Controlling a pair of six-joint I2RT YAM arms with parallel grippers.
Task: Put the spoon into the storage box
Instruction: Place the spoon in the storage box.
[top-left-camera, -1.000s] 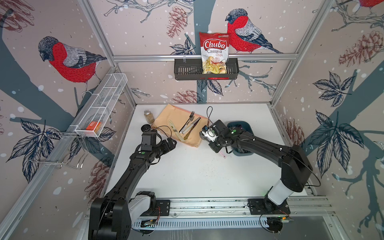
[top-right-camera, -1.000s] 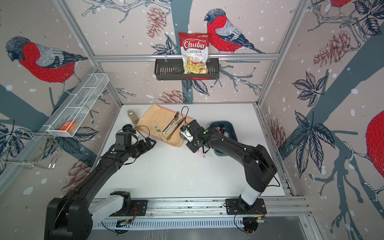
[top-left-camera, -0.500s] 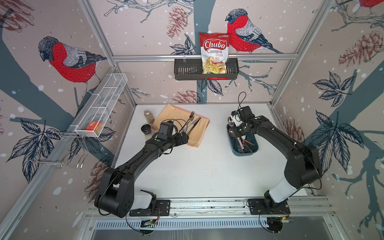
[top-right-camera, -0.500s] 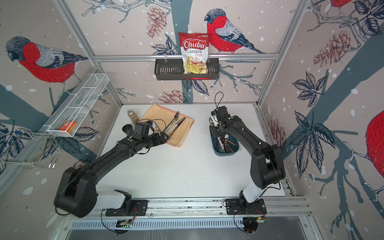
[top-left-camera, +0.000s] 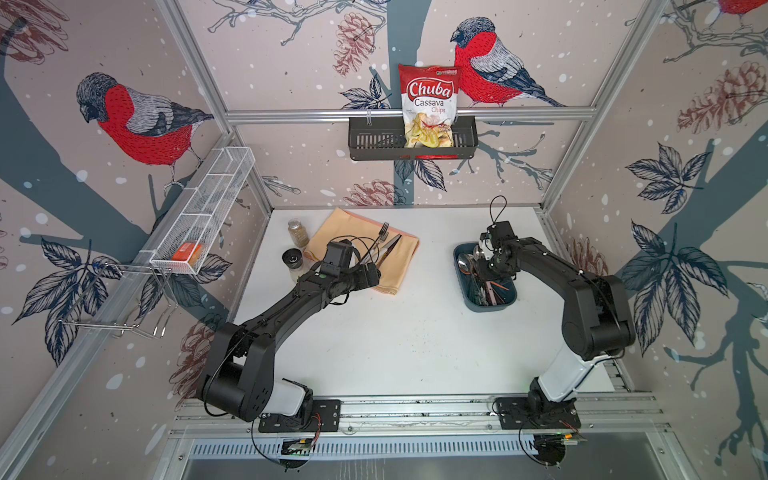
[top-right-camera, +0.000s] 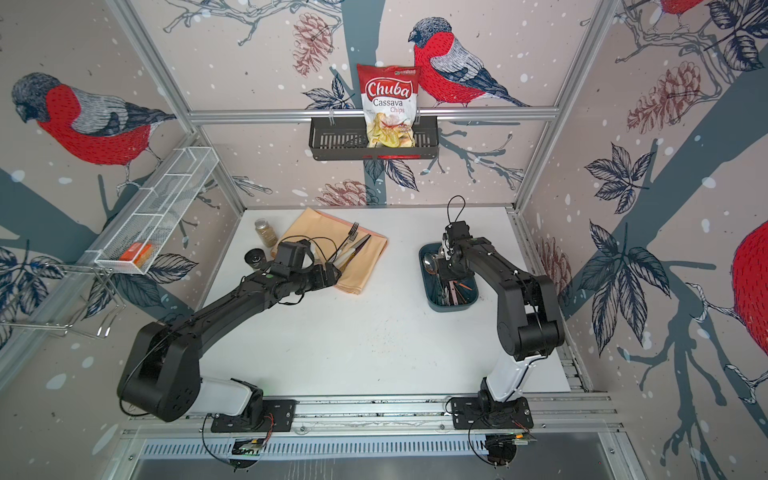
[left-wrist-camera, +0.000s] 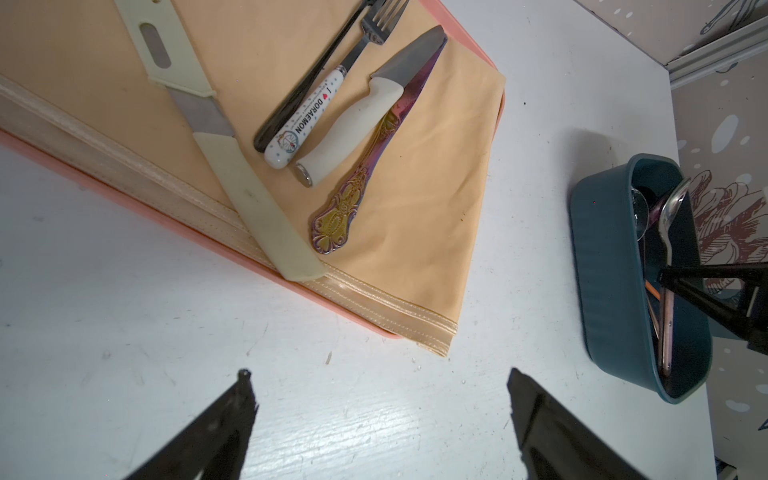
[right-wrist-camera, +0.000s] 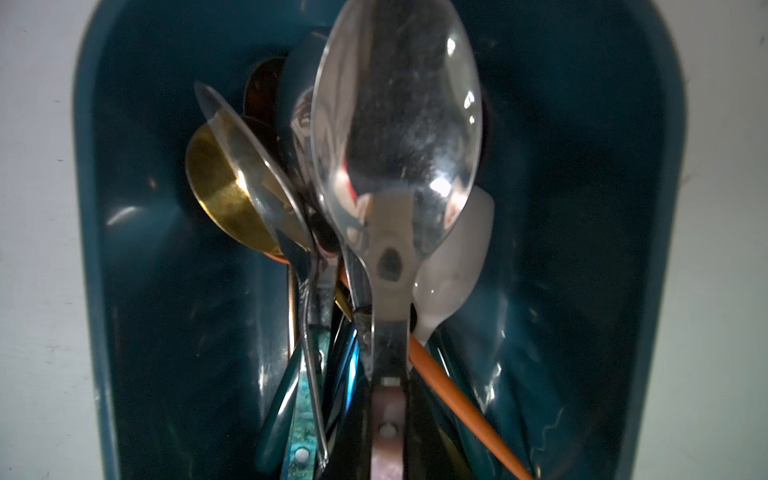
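The dark teal storage box (top-left-camera: 468, 300) (top-right-camera: 432, 300) stands on the right of the white table, with several spoons lying in it. My right gripper (right-wrist-camera: 386, 399) reaches into it and is shut on the pinkish handle of a large silver spoon (right-wrist-camera: 395, 137) (left-wrist-camera: 670, 216). That spoon's bowl points at the box's far end, raised above the other spoons. My left gripper (left-wrist-camera: 380, 374) (top-left-camera: 374, 274) hovers open over bare table at the near edge of the orange cloth, nothing between its fingers.
The orange cloth (left-wrist-camera: 436, 174) (top-left-camera: 399, 266) carries a fork (left-wrist-camera: 365, 45), a white-handled knife (left-wrist-camera: 353, 124), an ornate gold knife and a cream-handled knife. A spice jar (top-left-camera: 297, 232) and a clear jar with a black top (top-left-camera: 293, 258) stand beside it. A black basket with a chips bag (top-left-camera: 428, 104) and a white mesh tray (top-left-camera: 199, 220) hang on the walls.
My right arm carried the spoon from beside the cloth over to the storage box and down into it. My left arm stretched forward to the cloth's near edge.
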